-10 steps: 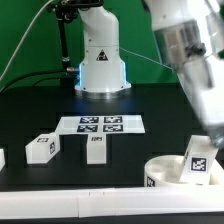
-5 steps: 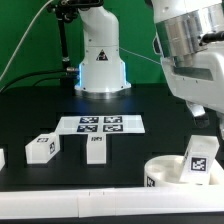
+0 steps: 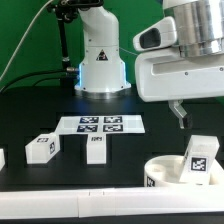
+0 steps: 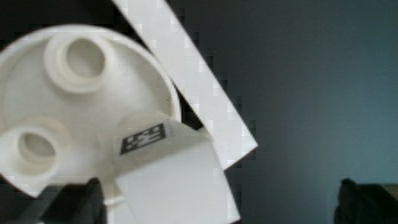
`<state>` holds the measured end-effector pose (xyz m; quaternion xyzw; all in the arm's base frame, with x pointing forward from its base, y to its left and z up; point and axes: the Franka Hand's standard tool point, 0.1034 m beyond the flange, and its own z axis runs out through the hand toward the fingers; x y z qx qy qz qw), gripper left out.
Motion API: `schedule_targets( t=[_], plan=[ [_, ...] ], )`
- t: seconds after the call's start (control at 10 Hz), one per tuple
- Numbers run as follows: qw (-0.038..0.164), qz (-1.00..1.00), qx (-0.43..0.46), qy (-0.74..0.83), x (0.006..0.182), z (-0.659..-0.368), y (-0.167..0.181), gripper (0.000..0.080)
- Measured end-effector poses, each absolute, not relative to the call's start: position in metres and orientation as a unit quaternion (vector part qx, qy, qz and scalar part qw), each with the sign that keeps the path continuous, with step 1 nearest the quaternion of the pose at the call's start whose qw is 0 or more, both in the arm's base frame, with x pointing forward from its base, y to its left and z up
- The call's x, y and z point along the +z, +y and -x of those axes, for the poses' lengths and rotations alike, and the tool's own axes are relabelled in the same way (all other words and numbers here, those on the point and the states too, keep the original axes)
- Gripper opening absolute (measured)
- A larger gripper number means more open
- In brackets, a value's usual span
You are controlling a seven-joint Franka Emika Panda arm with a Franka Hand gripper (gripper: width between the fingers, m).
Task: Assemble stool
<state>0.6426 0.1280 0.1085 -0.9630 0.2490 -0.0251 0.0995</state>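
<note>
One leg [image 3: 197, 160] stands in the seat [image 3: 160, 176] at the exterior view's right. A second leg [image 3: 42, 148] and a third leg [image 3: 97, 147] lie loose near the marker board [image 3: 100, 124], so most of the assembly seems left. The gripper [image 3: 179, 114] hangs above the seat. In the wrist view, its fingers are spread and empty, and a socket [image 4: 71, 58] gapes unfilled.

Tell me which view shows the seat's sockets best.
The wrist view: it looks down on the seat, showing two round sockets plainly. The exterior view shows the seat low at its right, with a leg upon it; only one socket shows.
</note>
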Motion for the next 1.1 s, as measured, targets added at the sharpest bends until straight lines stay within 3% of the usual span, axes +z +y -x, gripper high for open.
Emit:
schedule_targets(
  t=[0.1, 0.3, 0.9, 1.1],
  plan=[
    [0.098, 0.970, -0.028, 0.220, 0.108, -0.643, 0.127, 0.0649],
    [0.065, 0.997, -0.044, -0.006, 0.116, -0.649, 0.122, 0.0649],
    [0.036, 0.969, -0.050, -0.239, 0.111, -0.648, 0.118, 0.0649],
    [-0.016, 0.900, -0.063, -0.430, 0.098, -0.653, 0.123, 0.0649]
  ],
)
